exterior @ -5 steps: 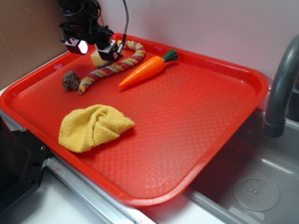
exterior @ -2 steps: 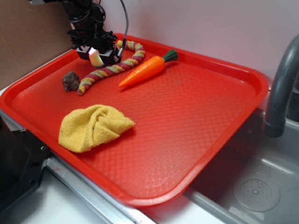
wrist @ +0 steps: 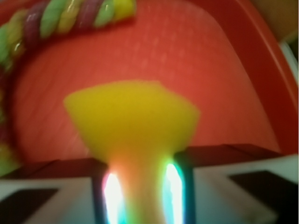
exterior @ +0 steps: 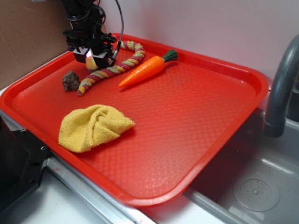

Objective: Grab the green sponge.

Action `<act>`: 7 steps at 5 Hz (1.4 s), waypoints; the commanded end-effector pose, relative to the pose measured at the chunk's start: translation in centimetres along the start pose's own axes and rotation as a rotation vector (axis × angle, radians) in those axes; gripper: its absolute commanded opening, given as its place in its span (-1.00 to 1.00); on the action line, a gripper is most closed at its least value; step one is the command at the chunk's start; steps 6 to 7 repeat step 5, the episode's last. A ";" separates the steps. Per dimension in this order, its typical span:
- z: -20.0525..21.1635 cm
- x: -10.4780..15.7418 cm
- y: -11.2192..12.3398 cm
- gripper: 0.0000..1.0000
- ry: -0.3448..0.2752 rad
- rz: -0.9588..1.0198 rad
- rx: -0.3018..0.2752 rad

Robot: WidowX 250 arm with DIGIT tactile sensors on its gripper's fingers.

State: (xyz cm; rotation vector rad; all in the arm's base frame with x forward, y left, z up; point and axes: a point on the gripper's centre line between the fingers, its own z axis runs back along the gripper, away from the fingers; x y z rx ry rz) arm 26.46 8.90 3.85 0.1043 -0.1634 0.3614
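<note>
The green sponge point(wrist: 133, 116) is a small yellow foam block, squeezed thin between my two lit pads in the wrist view; its dark green face does not show. In the exterior view it point(exterior: 91, 62) peeks out yellow between the fingers at the tray's far left corner. My gripper point(exterior: 92, 59) is shut on it, just above or on the tray floor; I cannot tell which. In the wrist view the gripper point(wrist: 142, 191) pinches the sponge's near end, and the free end flares out wide.
Red tray point(exterior: 196, 116) holds a twisted multicolour rope point(exterior: 110, 70) right beside the gripper, a toy carrot point(exterior: 145, 70), a brown rock point(exterior: 70, 80) and a yellow terry cloth point(exterior: 93, 127). The tray rim and a wall lie just behind. A grey faucet point(exterior: 282, 88) and sink are at right.
The gripper swung round over the sponge, came down and closed on it; the sponge is now pinched between the fingers.
</note>
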 end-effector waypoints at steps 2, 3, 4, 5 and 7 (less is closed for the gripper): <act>14.9 -4.9 -5.5 -1.00 0.063 -0.053 -0.088; 17.0 -7.6 -6.9 -1.00 0.091 -0.112 -0.143; 17.4 -9.5 -7.4 -1.00 0.062 -0.123 -0.140; 16.5 -9.2 -7.0 -1.00 0.070 -0.125 -0.143; 16.5 -9.2 -7.0 -1.00 0.070 -0.125 -0.143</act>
